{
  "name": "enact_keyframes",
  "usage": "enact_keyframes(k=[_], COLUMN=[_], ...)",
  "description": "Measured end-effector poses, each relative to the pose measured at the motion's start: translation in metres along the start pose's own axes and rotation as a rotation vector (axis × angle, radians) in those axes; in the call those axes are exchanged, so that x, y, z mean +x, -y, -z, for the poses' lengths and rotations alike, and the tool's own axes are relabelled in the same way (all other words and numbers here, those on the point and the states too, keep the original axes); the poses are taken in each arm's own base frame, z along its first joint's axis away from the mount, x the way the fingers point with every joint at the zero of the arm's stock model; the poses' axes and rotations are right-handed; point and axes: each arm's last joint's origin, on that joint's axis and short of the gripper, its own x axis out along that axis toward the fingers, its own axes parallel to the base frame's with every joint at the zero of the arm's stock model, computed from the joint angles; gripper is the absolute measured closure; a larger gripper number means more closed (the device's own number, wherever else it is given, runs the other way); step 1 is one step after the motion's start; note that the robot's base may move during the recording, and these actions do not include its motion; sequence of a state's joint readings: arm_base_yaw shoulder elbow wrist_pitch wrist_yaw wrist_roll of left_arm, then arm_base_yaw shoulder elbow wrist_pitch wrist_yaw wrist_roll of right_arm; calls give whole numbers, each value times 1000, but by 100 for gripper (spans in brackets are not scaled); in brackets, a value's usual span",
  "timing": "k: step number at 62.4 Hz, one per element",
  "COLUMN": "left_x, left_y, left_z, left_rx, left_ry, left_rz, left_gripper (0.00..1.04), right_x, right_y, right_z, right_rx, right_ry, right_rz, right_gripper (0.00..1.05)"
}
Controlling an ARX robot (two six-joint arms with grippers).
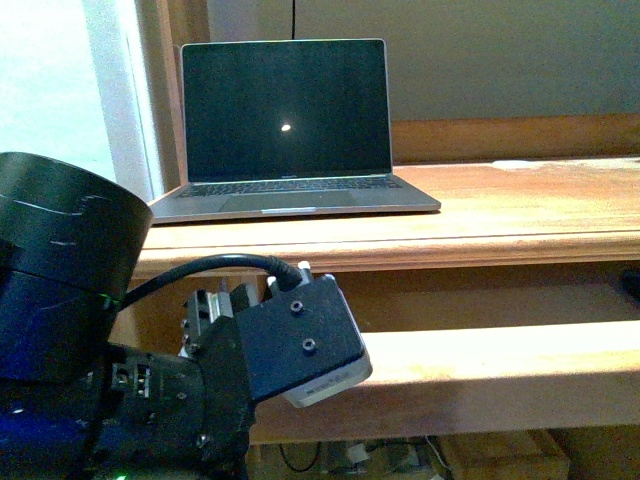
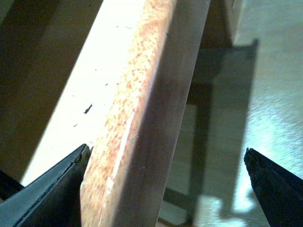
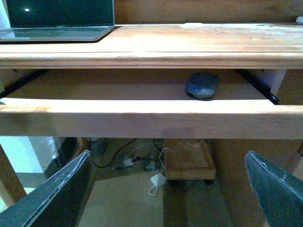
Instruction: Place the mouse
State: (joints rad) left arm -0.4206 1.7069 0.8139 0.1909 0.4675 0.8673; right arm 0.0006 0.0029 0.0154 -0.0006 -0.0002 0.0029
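- Mouse (image 3: pixel 202 85) lies flat on the pull-out tray (image 3: pixel 118 92), under the overhang of the desk (image 3: pixel 189 45) and behind the tray's front rail (image 3: pixel 142 120)
- Nothing touches the mouse; both grippers are well apart from it
- Right gripper (image 3: pixel 167 153) is released: its two dark fingers (image 3: pixel 279 189) stand wide apart with nothing between them, on the near side of the rail and lower than it
- Left gripper (image 2: pixel 165 150) is also spread wide and grasps nothing; its fingers (image 2: pixel 52 189) stand on either side of a pale wooden plank (image 2: pixel 142 118), one finger just beside the plank's edge, though whether it touches I cannot tell
- In the front view the left arm (image 1: pixel 200 380) fills the lower left, its wrist block set in front of the rail, a black cable (image 1: pixel 190 270) curving into it
- Laptop (image 1: pixel 285 120) stands open on the desk, screen dark with one small bright spot, well apart from the mouse and a level above it
- Beneath the tray, cables and a white adapter (image 3: pixel 156 179) lie on the floor beside a small wooden stand (image 3: pixel 189 163)
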Motion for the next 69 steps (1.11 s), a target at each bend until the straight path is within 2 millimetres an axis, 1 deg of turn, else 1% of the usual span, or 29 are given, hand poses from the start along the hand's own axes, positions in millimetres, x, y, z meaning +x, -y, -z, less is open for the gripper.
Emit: enact_keyframes(k=[1, 8, 15, 18, 21, 26, 28, 31, 33, 34, 35, 37, 39, 40, 44, 48, 52, 54, 57, 60, 62, 65, 67, 69], left_x=[-3, -21, -35, -41, -51, -70, -79, -101, -120, -125, -134, -146, -152, -157, -168, -173, -176, -177, -178, -179, -180, -182, -183, -183], left_y=[3, 14, 22, 24, 27, 28, 33, 43, 50, 52, 56, 63, 68, 73, 83, 87, 90, 91, 95, 97, 98, 100, 102, 103], left_z=[-2, -13, -21, -23, -24, -27, -30, -25, -18, -16, -11, -3, 1, 5, 12, 15, 20, 23, 28, 31, 33, 37, 39, 41], left_rx=[-44, -211, -364, -430, -552, -683, -658, -662, -693, -702, -718, -738, -745, -751, -750, -744, -744, -745, -746, -748, -750, -750, -750, -749], left_ry=[9, 54, 77, 82, 106, 147, 191, 262, 264, 261, 251, 237, 235, 236, 274, 301, 306, 304, 303, 302, 302, 305, 307, 307], left_rz=[11, 52, 57, 46, 14, -81, -367, -697, -876, -912, -979, -1040, -1060, -1076, -1091, -1089, -1096, -1095, -1090, -1091, -1095, -1099, -1098, -1096], left_gripper=[7, 7, 7, 8, 8, 8, 16, 26, 34, 35, 39, 44, 48, 51, 62, 71, 81, 87, 96, 102, 102, 102, 102, 102], right_x=[0, 0, 0, 0, 0, 0, 0, 0, 0, 0, 0, 0, 0, 0, 1, 5, 15, 22, 35, 48, 57, 78, 96, 106], right_y=[0, 0, 0, 0, 0, 0, 0, 0, 0, 0, 0, 0, 0, 0, 2, 3, 3, 2, 2, 1, 1, -2, -5, -7], right_z=[0, 0, 0, 0, 0, 0, 0, 0, 0, 0, 0, 0, 1, 1, -2, -9, -24, -35, -51, -62, -69, -78, -81, -81], right_rx=[0, 0, 0, 0, 0, 0, 0, 0, 0, 0, 0, 5, 18, 40, 64, 72, 74, 70, 63, 55, 54, 46, 49, 61], right_ry=[0, 0, 0, 0, 0, 0, 0, 0, 0, 0, 0, -5, -42, -86, -192, -202, -156, -124, -84, -64, -59, -68, -112, -144], right_rz=[0, 0, 0, 0, 0, 0, 0, -2, -1, 1, 1, 12, 33, 88, 198, 225, 210, 198, 191, 187, 183, 163, 133, 107], right_gripper=[7, 7, 7, 7, 7, 7, 7, 7, 7, 7, 7, 7, 7, 7, 7, 7, 7, 7, 7, 7, 7, 7, 7, 7])
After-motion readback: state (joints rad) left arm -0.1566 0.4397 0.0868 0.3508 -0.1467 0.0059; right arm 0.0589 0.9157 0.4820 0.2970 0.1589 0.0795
